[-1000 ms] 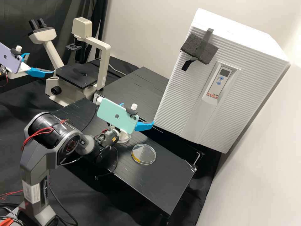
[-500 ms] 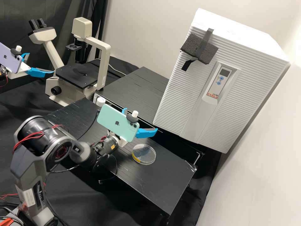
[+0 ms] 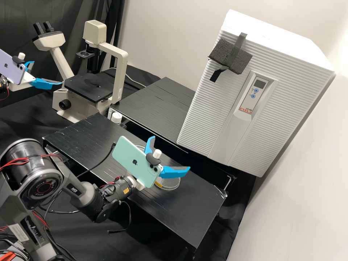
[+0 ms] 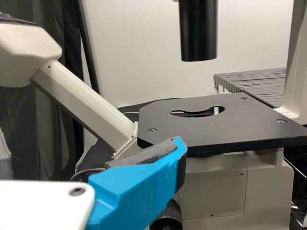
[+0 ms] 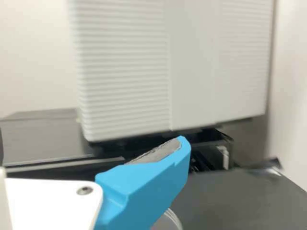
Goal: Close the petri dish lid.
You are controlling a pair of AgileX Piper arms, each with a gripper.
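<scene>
A clear petri dish piece (image 3: 168, 183) with a yellow patch lies on the black bench, partly hidden by my right gripper (image 3: 170, 152), which stands open above it with nothing between its fingers. Behind the phone on that gripper, the rim of another clear round piece (image 3: 139, 146) peeks out. In the right wrist view, a curved clear rim (image 5: 169, 220) shows beside one blue finger of my right gripper (image 5: 91, 143). Far from the dishes, my left gripper (image 3: 47, 73) is open and empty by the microscope; the left wrist view has one finger of this left gripper (image 4: 139, 187).
A white ribbed incubator (image 3: 232, 108) stands behind the bench (image 3: 192, 214). The microscope (image 3: 90, 87) is at the back left, its black stage (image 4: 216, 127) close to the left gripper. A white cap (image 3: 116, 117) sits at the bench's rear edge, and a cable crosses the bench.
The right arm has drawn back, and its gripper has come down in the high view with the phone tilting more, now covering part of the yellow-patched dish. The left arm has stayed still.
</scene>
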